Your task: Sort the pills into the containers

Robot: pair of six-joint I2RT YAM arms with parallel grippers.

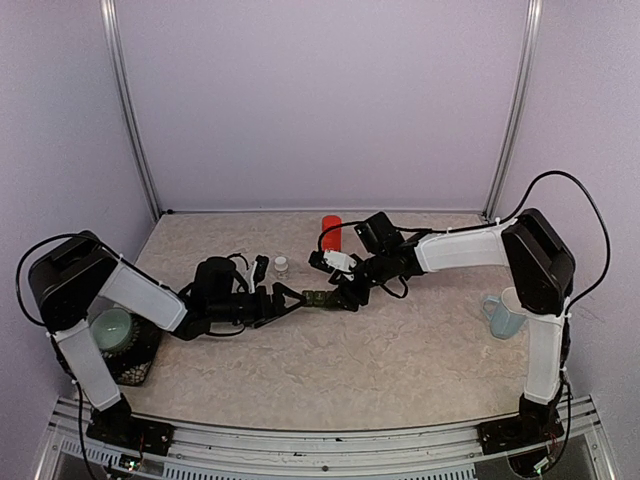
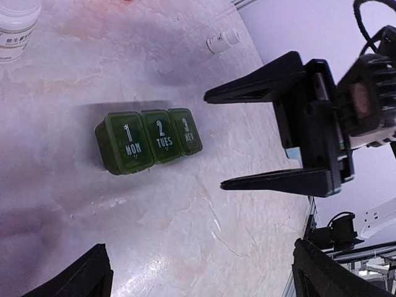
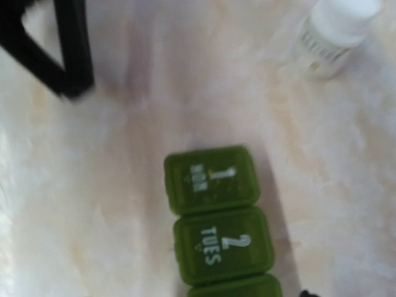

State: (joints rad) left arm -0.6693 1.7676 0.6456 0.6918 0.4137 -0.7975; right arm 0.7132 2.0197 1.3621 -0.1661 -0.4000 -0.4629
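At the near edge of the worktop (image 1: 330, 370) the two arm bases are sitting far apart, one near each corner. A little further in, on the left side, a pale green round dish (image 1: 113, 328) is resting on a dark stand (image 1: 135, 368). On the right side a pale blue mug (image 1: 503, 316) is standing upright.

Around the middle of the worktop both arms are reaching inward, toward each other. The left fingers (image 2: 83, 275) are standing wide apart with nothing between them; only their dark tips are showing in the bottom corners of the left wrist view. Just beyond them the containers (image 2: 148, 141) are lying flat on the worktop. They are one dark green strip of three joined compartments, and all three lids are shut, marked 1 MON, 2 TUES and 3 WED. The right fingers (image 2: 260, 80) are facing the strip from the other side. They are spread apart and holding nothing, with their tips just beside the end marked 3. In this way the strip is lying between the two pairs of fingers, and neither pair is gripping it.

Further back a small white bottle (image 1: 281, 265) is standing near the strip. Behind it, close to the back wall, a red cylinder (image 1: 331, 233) is sitting on the worktop.
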